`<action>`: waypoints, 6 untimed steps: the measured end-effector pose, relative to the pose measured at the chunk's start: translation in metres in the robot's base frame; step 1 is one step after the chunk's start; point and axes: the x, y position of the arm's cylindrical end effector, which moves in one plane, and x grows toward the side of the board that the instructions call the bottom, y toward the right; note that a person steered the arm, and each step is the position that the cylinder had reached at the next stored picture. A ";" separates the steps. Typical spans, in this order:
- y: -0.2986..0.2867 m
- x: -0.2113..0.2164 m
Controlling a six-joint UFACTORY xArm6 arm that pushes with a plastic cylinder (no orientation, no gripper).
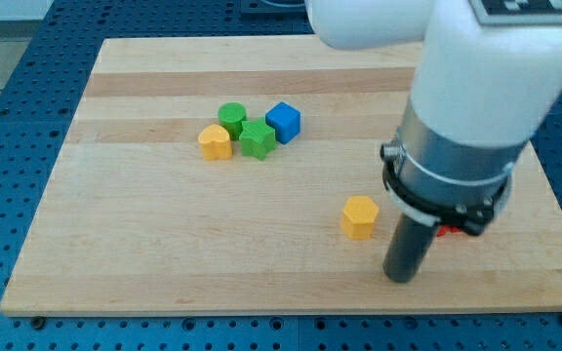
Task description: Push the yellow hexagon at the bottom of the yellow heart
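The yellow hexagon (359,216) stands on the wooden board (164,244) at the lower right of centre. The yellow heart (216,142) lies at the upper left of centre, far from the hexagon. My tip (399,277) rests on the board just to the right of and below the hexagon, a small gap away from it. The arm's white and grey body covers the upper right of the view.
A green cylinder (231,117), a green star (257,139) and a blue cube (283,122) cluster right beside the yellow heart. A red block (447,232) is mostly hidden behind the arm at the right.
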 end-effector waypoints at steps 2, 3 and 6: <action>-0.049 -0.071; -0.098 -0.067; -0.148 -0.083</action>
